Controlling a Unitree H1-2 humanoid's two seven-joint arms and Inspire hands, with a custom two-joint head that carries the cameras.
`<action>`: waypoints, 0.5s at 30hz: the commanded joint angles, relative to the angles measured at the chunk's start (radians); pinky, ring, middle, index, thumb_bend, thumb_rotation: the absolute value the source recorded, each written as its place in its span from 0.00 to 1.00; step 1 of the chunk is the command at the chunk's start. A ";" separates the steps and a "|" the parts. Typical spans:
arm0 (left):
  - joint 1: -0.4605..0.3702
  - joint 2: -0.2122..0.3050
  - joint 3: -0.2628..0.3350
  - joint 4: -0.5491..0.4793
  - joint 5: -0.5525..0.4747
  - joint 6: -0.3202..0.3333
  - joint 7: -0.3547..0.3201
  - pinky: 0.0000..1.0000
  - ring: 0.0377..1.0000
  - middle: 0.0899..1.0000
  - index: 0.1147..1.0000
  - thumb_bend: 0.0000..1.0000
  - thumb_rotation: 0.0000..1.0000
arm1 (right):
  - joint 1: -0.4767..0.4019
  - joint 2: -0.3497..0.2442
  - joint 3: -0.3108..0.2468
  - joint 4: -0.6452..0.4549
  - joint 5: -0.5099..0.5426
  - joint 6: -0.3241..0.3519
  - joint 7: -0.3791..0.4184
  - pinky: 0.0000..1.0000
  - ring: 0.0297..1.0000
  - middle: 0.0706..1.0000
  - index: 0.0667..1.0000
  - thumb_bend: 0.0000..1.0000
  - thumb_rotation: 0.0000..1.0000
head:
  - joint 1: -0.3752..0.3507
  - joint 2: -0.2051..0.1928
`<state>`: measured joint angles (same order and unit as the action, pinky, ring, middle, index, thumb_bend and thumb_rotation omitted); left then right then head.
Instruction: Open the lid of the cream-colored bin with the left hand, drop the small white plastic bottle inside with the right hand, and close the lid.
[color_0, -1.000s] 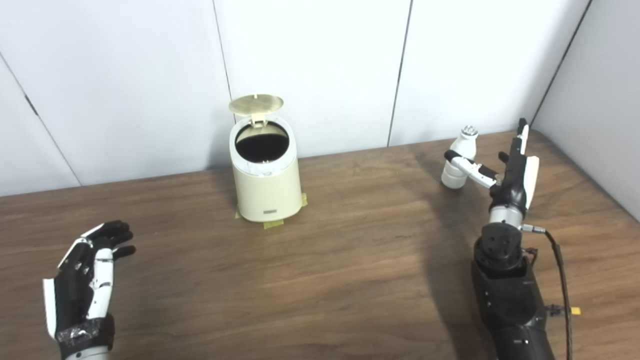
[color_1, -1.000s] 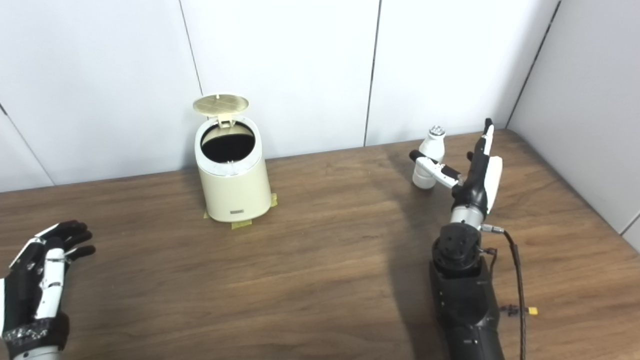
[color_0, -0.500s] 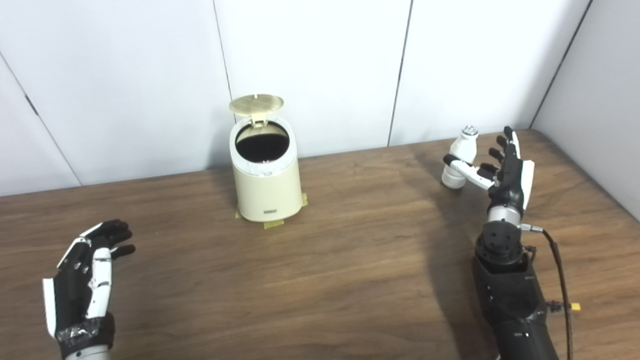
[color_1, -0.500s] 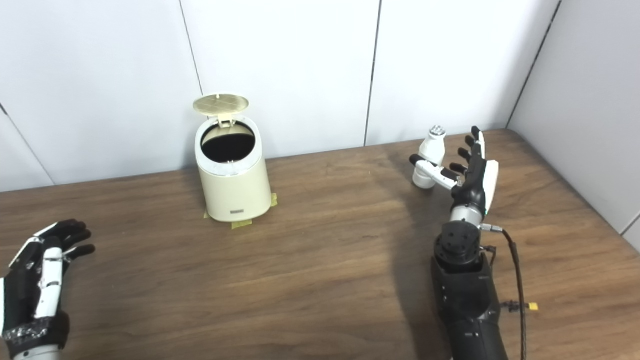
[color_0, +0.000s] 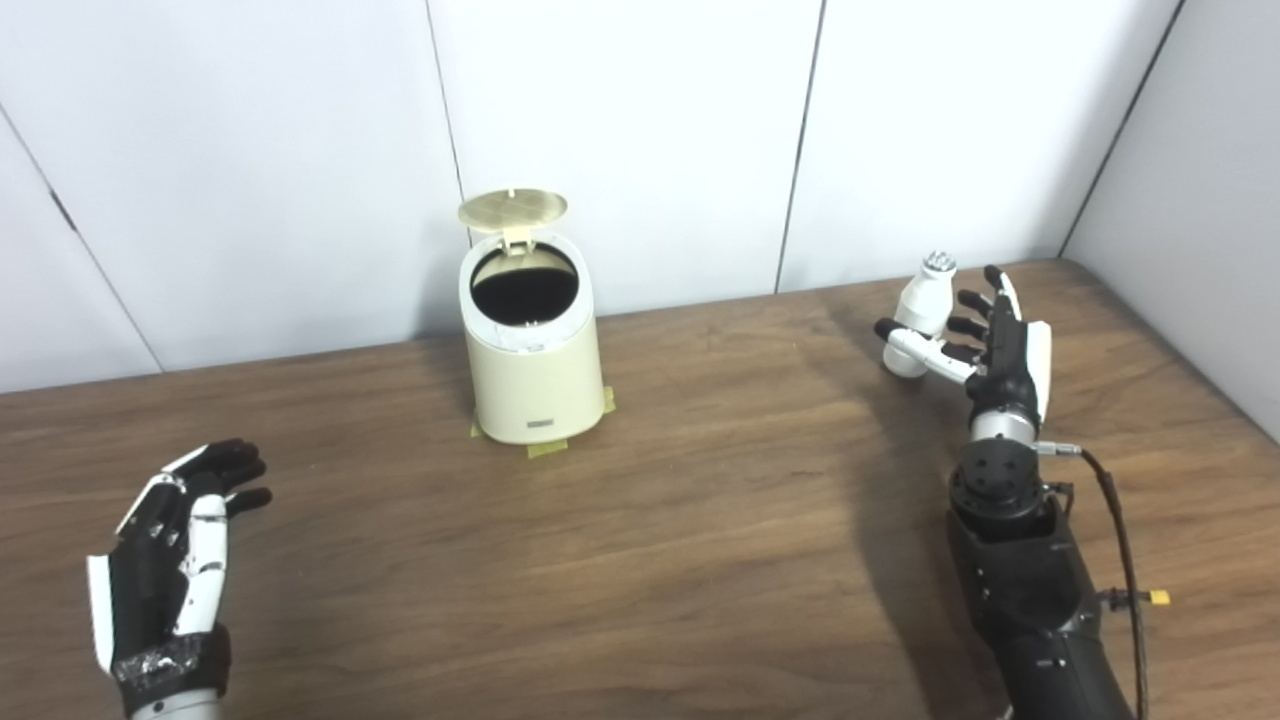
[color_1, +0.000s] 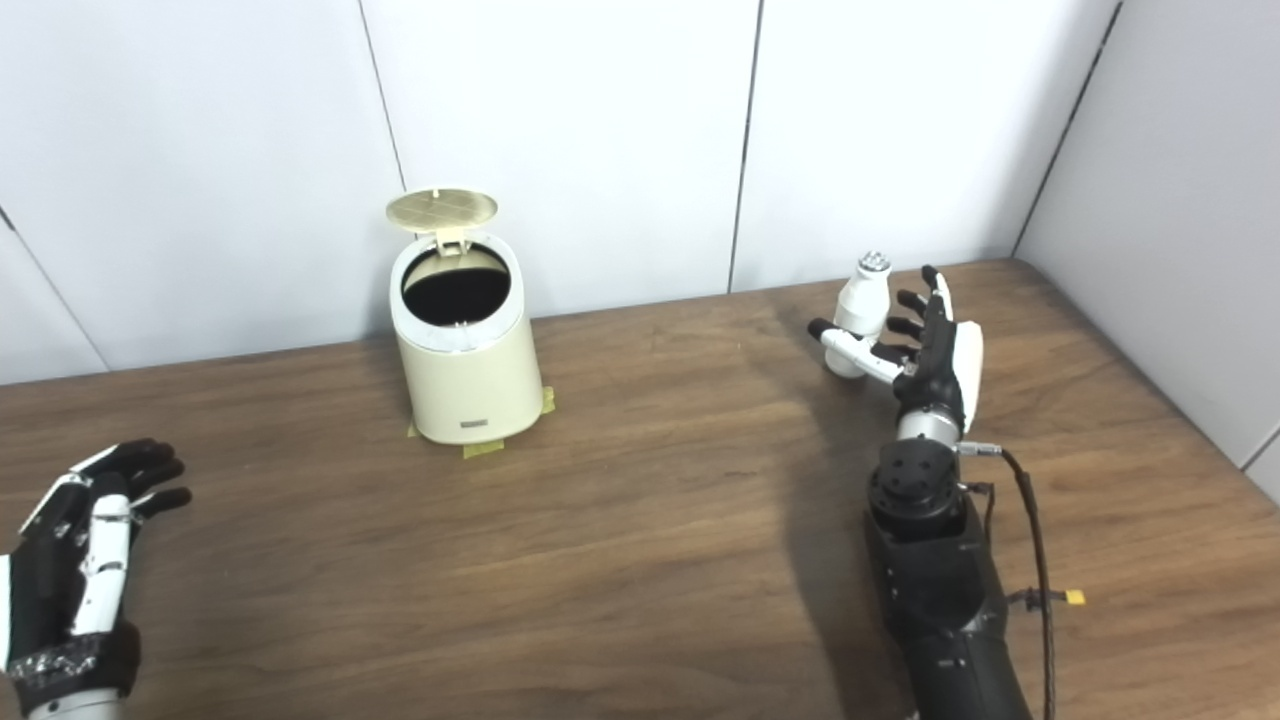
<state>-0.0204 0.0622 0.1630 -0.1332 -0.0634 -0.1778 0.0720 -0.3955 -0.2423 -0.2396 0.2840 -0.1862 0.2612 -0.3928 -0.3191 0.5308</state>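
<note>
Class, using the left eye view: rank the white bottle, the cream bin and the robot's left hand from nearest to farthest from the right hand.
1. White bottle: right beside the right hand, at its fingers.
2. Cream bin: mid-table, near the wall, lid up.
3. Left hand: far left, at the near edge.

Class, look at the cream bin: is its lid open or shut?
Open. The lid stands raised behind the bin, hinged at the back rim, and the dark inside shows through the mouth.
</note>
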 joint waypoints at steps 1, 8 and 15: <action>-0.032 0.009 0.000 -0.019 0.000 -0.032 -0.003 0.62 0.69 0.66 0.62 0.18 0.53 | -0.058 -0.034 0.007 -0.014 -0.011 -0.015 0.009 0.63 0.76 0.83 0.92 0.81 0.26 | 0.000 0.001; -0.030 0.011 -0.001 -0.025 -0.006 -0.032 -0.010 0.63 0.69 0.67 0.63 0.18 0.54 | -0.069 -0.045 0.026 0.022 -0.015 -0.019 0.018 0.70 0.79 0.84 0.88 0.78 0.18 | 0.001 0.004; -0.028 0.007 -0.001 -0.036 -0.001 -0.018 -0.006 0.63 0.69 0.67 0.62 0.17 0.54 | -0.083 -0.066 0.048 0.069 -0.035 -0.024 0.015 0.70 0.78 0.82 0.85 0.81 0.18 | 0.001 0.003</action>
<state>-0.0202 0.0625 0.1627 -0.1334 -0.0663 -0.1774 0.0674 -0.4184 -0.2704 -0.1927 0.3671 -0.1966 0.2622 -0.3728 -0.3175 0.5338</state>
